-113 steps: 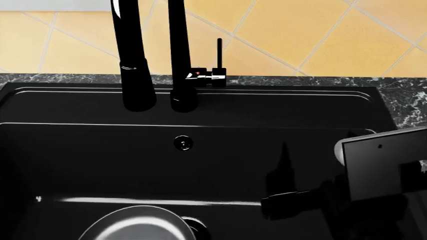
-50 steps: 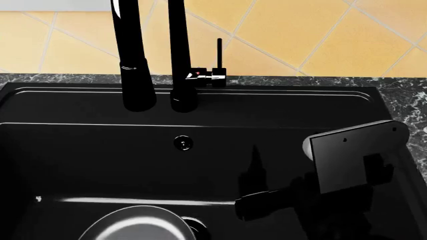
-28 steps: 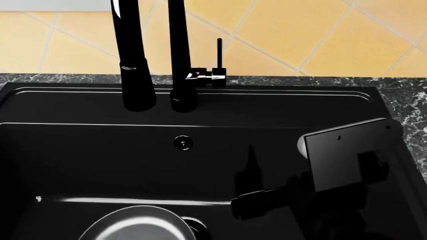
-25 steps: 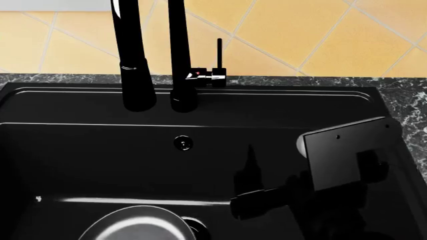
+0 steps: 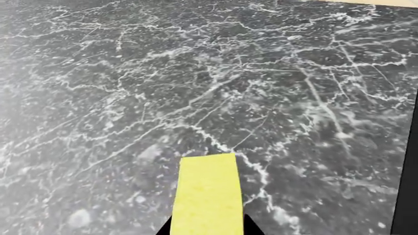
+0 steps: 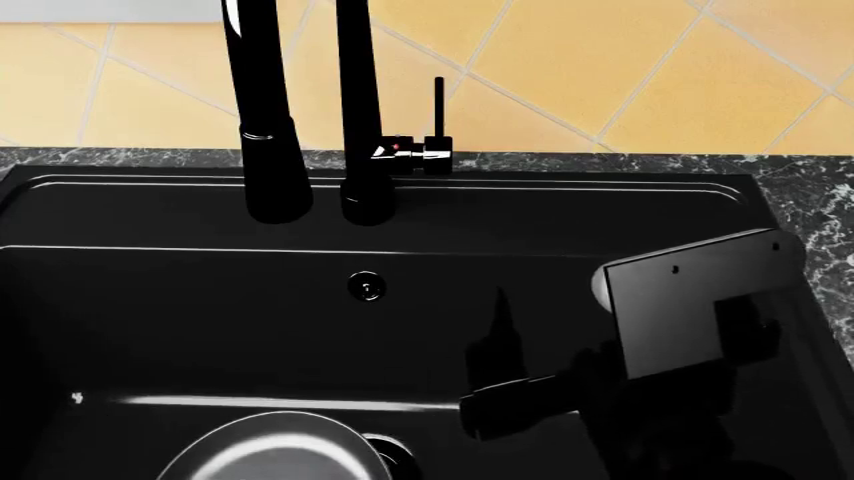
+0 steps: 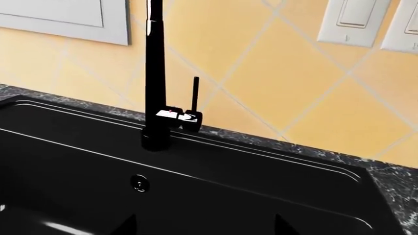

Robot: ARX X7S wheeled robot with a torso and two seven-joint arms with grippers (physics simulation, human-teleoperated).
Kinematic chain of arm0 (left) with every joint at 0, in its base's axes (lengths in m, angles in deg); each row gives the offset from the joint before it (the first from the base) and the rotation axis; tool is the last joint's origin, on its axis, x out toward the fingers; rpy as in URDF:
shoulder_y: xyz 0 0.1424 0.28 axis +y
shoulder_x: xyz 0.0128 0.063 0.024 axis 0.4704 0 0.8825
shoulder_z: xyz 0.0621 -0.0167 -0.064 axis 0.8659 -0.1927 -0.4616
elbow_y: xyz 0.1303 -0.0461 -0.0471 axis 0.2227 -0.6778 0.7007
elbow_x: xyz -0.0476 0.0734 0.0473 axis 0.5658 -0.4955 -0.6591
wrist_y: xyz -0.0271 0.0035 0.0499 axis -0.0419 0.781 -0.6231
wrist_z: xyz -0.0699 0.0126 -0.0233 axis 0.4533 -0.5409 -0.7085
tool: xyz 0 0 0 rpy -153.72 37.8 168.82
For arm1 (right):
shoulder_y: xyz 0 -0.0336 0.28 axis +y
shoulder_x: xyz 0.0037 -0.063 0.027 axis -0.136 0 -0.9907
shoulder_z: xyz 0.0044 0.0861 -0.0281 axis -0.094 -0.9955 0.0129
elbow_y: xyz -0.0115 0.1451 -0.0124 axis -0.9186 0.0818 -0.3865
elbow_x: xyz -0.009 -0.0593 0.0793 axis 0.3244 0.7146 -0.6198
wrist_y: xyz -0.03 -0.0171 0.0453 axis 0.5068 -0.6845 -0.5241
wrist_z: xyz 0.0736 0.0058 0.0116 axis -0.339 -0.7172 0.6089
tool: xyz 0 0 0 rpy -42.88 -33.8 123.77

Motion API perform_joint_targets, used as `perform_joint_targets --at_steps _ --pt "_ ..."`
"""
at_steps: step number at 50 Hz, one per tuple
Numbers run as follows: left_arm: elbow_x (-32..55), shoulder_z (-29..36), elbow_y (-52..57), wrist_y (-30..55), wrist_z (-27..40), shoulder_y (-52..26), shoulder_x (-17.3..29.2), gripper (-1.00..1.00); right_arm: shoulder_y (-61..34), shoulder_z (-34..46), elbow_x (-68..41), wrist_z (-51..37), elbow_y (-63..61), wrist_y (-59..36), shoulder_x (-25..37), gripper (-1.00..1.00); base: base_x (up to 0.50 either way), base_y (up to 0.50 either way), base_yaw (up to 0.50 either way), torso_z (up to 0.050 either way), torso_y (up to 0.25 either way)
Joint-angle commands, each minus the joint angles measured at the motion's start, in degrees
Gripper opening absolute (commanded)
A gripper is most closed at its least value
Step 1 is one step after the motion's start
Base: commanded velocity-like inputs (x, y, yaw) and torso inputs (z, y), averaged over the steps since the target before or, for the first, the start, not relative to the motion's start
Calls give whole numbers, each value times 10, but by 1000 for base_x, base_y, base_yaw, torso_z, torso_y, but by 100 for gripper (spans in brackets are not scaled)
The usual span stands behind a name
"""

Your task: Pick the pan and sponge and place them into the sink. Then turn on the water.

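**Sponge gripped over marble, pan in basin**

The left jaws (image 5: 207, 230) are clamped on the sponge (image 5: 207, 196), which sticks out from between them above the dark veined tabletop (image 5: 163, 88). The pan (image 6: 267, 450) lies in the sink (image 6: 160, 300) near the drain. The right arm (image 6: 694, 310) hangs over the basin, facing the faucet (image 7: 154, 73) and its lever (image 7: 195, 95); whether its jaws are parted I cannot tell.

Open room over sink (image 6: 160, 300) basin centre and left. Faucet (image 6: 358, 120) column, spout and upright lever (image 6: 438, 105) block the back rim. Pan (image 6: 267, 450) fills near-left floor by drain. Right arm (image 6: 694, 310) crowds basin's right side. Tiled wall just behind.
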Motion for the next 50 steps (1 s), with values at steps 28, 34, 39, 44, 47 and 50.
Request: perform_joint_targets --at_steps 28,34,39,44,47,50 --pt "66 87 175 121 62 -111 0 -100 17 -1 0 3 4 23 8 100 0 0 0 0 0" --pt "55 151 167 115 54 -145 -16 -100 21 -3 0 3 4 27 9 100 0 0 0 0 0" --pt "67 167 165 124 51 -169 -29 -100 17 -1 0 5 5 28 10 100 0 0 0 0 0" --pt "75 191 185 132 52 -186 -41 -100 13 0 3 6 3 30 15 100 0 0 0 0 0" --pt "82 208 191 138 39 -193 -39 -100 6 -5 -3 4 3 27 15 100 0 0 0 0 0" --pt "98 210 197 145 30 -199 -45 -100 6 -5 -2 5 3 30 16 100 0 0 0 0 0"
